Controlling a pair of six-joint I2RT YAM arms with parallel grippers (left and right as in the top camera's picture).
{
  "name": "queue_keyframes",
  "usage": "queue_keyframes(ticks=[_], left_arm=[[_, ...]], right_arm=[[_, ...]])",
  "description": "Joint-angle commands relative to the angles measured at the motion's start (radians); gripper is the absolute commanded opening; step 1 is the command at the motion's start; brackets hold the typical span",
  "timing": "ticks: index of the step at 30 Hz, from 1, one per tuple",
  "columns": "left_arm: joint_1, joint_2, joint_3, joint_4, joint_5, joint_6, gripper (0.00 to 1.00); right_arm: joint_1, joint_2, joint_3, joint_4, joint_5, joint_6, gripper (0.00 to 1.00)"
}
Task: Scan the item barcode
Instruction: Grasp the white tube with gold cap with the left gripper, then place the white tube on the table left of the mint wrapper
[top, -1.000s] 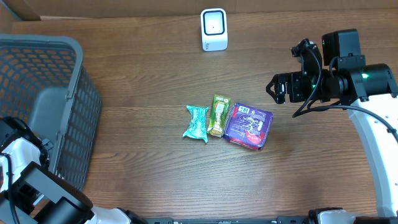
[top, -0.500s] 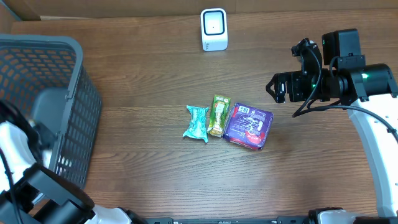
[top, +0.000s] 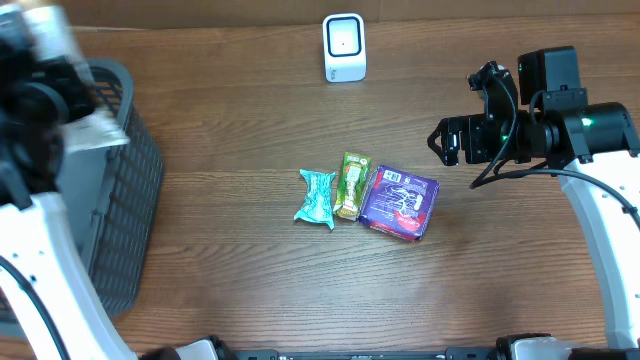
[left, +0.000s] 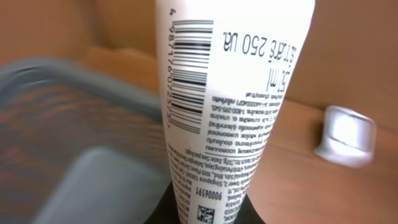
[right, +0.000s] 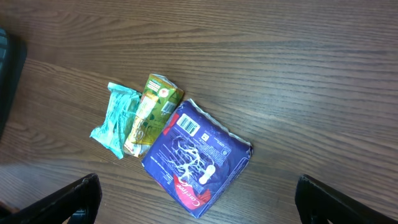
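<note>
Right now my left claw is clenched on the middle of a white tube, which fills the middle of the left wrist view and runs up out of the top of the frame. Its barcode sits on the left side of the tube, facing that camera, with small print beside and below it. Behind the tube, the grey basket takes the lower left of that view and the white scanner sits blurred at the right edge. From overhead, this arm is a smear in the upper left corner, above the basket's rim, so I cannot tell the tube's exact pose there. The scanner stands at the top centre of the tabletop, well apart from the tube. My right claw is released, spread wide and grasping nothing, at the right of the overhead frame. Near the middle lie a teal packet, a green packet and a purple packet, side by side and touching.
</note>
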Motion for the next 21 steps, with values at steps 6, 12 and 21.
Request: queue_keyframes(ticks=[6, 12, 21], left_arm=[[-0.394, 0.073, -0.072, -0.115, 0.016, -0.043, 0.04], [-0.544, 0.211, -0.228, -0.095, -0.12, -0.18, 0.04], [-0.586, 0.468, -0.371, 0.089, -0.132, -0.219, 0.04]], right_arm=[[0.006, 0.001, 0.0, 0.005, -0.005, 0.002, 1.0], [0.006, 0.001, 0.0, 0.0, -0.005, 0.002, 1.0], [0.006, 0.001, 0.0, -0.003, -0.005, 0.002, 1.0]])
